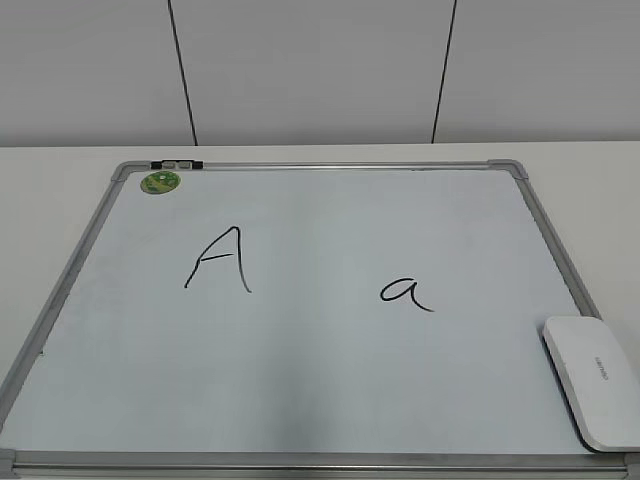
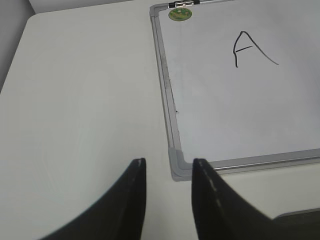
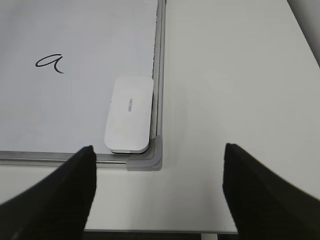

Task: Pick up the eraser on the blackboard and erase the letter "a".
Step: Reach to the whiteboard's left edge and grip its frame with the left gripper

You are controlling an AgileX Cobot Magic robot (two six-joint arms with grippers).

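Right claw (image 3: 159, 192) hangs wide apart and empty over the worktop (image 3: 230, 80), just off the blackboard (image 3: 75, 30) corner. Ahead and slightly left of it lies the eraser (image 3: 129, 114), flat against the board's right frame, long axis running away from the claw. The letter "a" (image 3: 50, 63) sits farther up-left. Left claw (image 2: 167, 167), narrowly parted and empty, is well apart; the right arm is likely nearer.

1 eraser (image 1: 593, 380), 1 blackboard (image 1: 560, 270), 2 letters (image 1: 406, 293)
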